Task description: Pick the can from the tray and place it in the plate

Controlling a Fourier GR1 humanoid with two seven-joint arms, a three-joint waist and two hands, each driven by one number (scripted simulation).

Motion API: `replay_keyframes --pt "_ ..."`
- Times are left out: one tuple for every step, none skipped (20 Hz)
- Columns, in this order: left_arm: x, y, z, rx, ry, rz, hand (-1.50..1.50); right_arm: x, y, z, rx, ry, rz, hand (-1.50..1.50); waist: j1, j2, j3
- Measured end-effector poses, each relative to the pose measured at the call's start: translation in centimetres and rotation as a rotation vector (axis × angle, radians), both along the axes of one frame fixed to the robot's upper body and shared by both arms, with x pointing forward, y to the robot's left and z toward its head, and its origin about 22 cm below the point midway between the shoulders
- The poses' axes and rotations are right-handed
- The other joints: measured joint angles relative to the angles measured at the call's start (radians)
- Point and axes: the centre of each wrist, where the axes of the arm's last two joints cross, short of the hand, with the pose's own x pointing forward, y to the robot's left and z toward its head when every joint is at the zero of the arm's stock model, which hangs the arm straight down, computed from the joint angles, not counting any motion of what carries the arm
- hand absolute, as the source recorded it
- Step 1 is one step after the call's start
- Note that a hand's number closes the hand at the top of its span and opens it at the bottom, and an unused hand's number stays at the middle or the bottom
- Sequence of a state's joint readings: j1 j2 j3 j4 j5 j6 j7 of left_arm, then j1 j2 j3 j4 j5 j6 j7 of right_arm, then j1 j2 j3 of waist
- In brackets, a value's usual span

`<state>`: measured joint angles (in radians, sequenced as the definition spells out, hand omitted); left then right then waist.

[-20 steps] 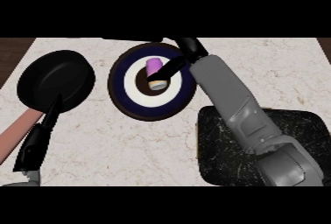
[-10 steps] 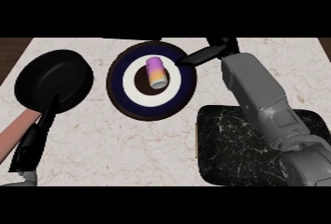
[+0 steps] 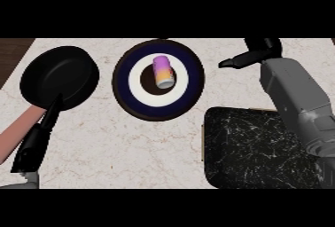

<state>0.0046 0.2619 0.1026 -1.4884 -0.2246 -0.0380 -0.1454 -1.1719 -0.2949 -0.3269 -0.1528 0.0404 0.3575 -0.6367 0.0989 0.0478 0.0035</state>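
The fingers of my right hand (image 3: pixel 252 56) are relaxed and hold nothing; I see the black thumb or a finger jutting out toward the left at the top right of the counter, well apart from the can. The grey right forearm (image 3: pixel 297 99) runs from that hand down to the lower right, a smooth, boxy shell that passes over the tray's right side. The can (image 3: pixel 162 71), a small cylinder banded purple, pink and orange with a silvery end, lies on its side in the dark centre of the plate (image 3: pixel 157 80). The plate is round, though it looks taller than wide, with a dark navy rim, a white ring and a dark middle. Below and to the right of it sits the tray (image 3: pixel 255 153), a dark square slab with rounded corners and white marble-like veining, bare of objects. At the left lies a matte black frying pan (image 3: pixel 60 77), round, its long pinkish-tan handle running down toward the lower left. The counter (image 3: pixel 131 150) is pale beige stone with faint veins. My left hand (image 3: pixel 29 153) shows at the lower left edge beside the pan's handle; I cannot tell how it is set.
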Motion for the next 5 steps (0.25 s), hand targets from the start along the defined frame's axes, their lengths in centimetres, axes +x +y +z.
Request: replay_keyframes --pt "0.3 -0.1 0.2 0.001 -0.004 -0.001 0.0 0.0 -0.6 0.2 0.0 -0.01 -0.003 -1.5 0.003 0.003 0.0" --pt "0.3 -0.1 0.2 0.001 -0.005 -0.006 0.0 -0.1 -1.4 0.2 -0.002 -0.014 -0.005 -1.5 0.005 0.004 0.0" --pt "0.6 -0.3 0.5 -0.001 -0.009 -0.01 0.0 -0.2 -2.0 0.2 -0.004 -0.016 -0.002 -1.5 0.007 0.006 0.001" --pt "0.7 -0.3 0.5 -0.001 -0.01 -0.01 0.0 -0.4 -2.8 0.1 -0.004 -0.019 -0.005 -1.5 0.008 0.008 0.001" --pt "0.7 -0.5 0.5 -0.003 -0.011 -0.014 0.0 -0.5 -3.4 0.0 -0.007 -0.019 -0.011 -1.5 0.012 0.009 0.001"
